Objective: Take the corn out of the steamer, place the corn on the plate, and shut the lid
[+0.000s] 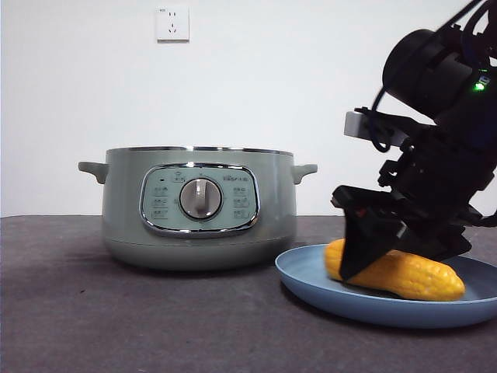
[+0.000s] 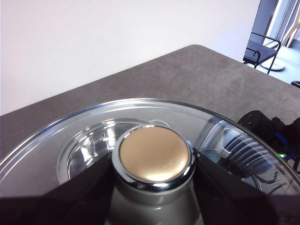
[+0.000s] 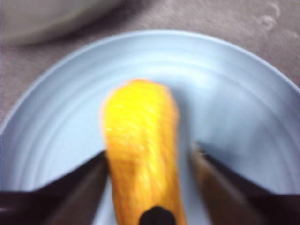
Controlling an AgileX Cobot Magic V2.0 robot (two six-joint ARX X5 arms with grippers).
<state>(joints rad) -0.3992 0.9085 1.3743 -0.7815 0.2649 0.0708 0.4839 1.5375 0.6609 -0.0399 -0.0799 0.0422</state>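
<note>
Nearest the front camera lay the plate (image 1: 365, 305), pale blue and shallow, on the dark table (image 1: 116, 318) toward its right front corner. On the plate rested the corn (image 1: 415, 276), lying flat with its tapered tip pointing to the table's right edge. Over it hung the right gripper (image 1: 371, 252), big and black, reaching down from the upper right. Its jaws stood spread to either side of the cob; in the right wrist view one jaw touched or nearly touched the corn (image 3: 140, 150) while a strip of plate (image 3: 234, 84) showed between the cob and the other, so the cob lay loose between them.

Behind the plate and to its left, near the middle of the table, stood the steamer (image 1: 199, 206), just beside the plate's rim, its dial (image 1: 200, 198) facing forward and its top uncovered.

Only the left wrist view showed the lid (image 2: 70, 140). The left gripper (image 2: 153, 185) was pinching its round knob (image 2: 153, 154), one black jaw pressed against each side.
</note>
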